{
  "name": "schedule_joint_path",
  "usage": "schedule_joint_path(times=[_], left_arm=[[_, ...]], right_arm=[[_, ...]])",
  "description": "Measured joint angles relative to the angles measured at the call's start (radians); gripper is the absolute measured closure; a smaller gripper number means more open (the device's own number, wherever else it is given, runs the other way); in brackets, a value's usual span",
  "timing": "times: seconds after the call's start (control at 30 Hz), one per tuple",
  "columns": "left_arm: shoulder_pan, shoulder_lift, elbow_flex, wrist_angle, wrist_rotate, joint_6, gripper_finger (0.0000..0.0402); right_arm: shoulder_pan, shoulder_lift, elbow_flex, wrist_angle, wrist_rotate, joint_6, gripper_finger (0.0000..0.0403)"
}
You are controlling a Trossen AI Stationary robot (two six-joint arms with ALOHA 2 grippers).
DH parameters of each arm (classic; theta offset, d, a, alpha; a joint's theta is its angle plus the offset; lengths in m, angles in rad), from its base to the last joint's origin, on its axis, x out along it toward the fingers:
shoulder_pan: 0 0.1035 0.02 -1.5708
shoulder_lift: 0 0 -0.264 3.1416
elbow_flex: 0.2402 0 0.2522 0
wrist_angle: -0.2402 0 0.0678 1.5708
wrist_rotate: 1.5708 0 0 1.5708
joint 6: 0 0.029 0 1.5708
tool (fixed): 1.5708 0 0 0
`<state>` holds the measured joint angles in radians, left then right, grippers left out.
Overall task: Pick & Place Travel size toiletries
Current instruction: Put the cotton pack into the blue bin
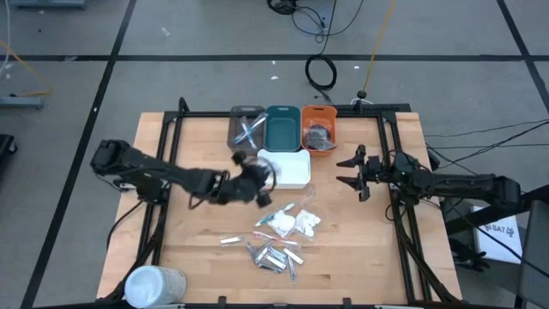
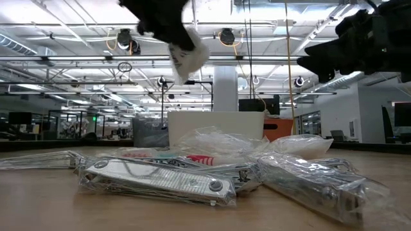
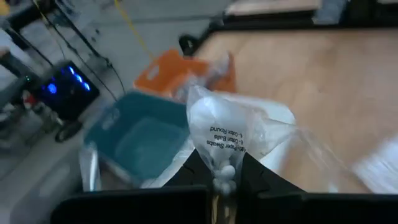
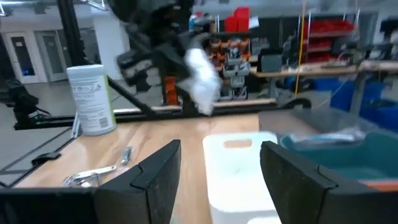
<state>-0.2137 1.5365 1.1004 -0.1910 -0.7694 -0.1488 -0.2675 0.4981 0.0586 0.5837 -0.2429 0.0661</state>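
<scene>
Open-plan robotics lab: ceiling light strips (image 2: 77,61), glass partitions (image 2: 58,122), red storage bins (image 4: 333,28).

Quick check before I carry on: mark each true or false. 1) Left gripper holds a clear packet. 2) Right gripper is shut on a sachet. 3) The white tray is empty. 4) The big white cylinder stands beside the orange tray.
1) True: the left gripper is shut on a clear packet.
2) False: the right gripper is open and holds nothing.
3) True: the white tray shows nothing inside.
4) False: the white cylinder lies at the near left corner, far from the orange tray.
</scene>
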Motion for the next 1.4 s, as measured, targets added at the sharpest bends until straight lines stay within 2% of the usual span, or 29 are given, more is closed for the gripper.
schedule_joint_path(times=[0.13, 0.27, 0.4, 0.57, 0.77, 1.0, 1.23, 1.4], left_arm=[[0.116, 0.033, 0.0, 0.176, 0.159, 0.148, 0.0392], [0.174, 0.075, 0.0, 0.361, 0.296, 0.255, 0.0378], [0.201, 0.119, 0.001, 0.485, 0.362, 0.356, 0.0383], [0.239, 0.163, 0.001, 0.562, 0.436, 0.357, 0.039], [0.249, 0.178, 0.001, 0.565, 0.448, 0.35, 0.0374], [0.249, 0.177, 0.001, 0.571, 0.459, 0.348, 0.039], [0.248, 0.177, 0.001, 0.567, 0.458, 0.33, 0.0371], [0.248, 0.177, 0.001, 0.561, 0.459, 0.329, 0.038]], right_arm=[[0.045, 0.073, 0.0, 0.127, 0.119, -0.033, 0.0191], [0.061, 0.143, 0.02, 0.174, 0.166, 0.003, 0.0164], [0.067, 0.232, 0.062, 0.174, 0.168, 0.023, 0.0129], [0.067, 0.359, 0.114, 0.268, 0.168, -0.024, 0.0101], [0.067, 0.522, 0.188, 0.355, 0.168, -0.102, 0.0104], [0.067, 0.687, 0.31, 0.381, 0.161, -0.111, 0.0106], [0.068, 0.778, 0.377, 0.385, 0.106, -0.087, 0.011], [0.068, 0.809, 0.388, 0.387, 0.113, -0.095, 0.013]])
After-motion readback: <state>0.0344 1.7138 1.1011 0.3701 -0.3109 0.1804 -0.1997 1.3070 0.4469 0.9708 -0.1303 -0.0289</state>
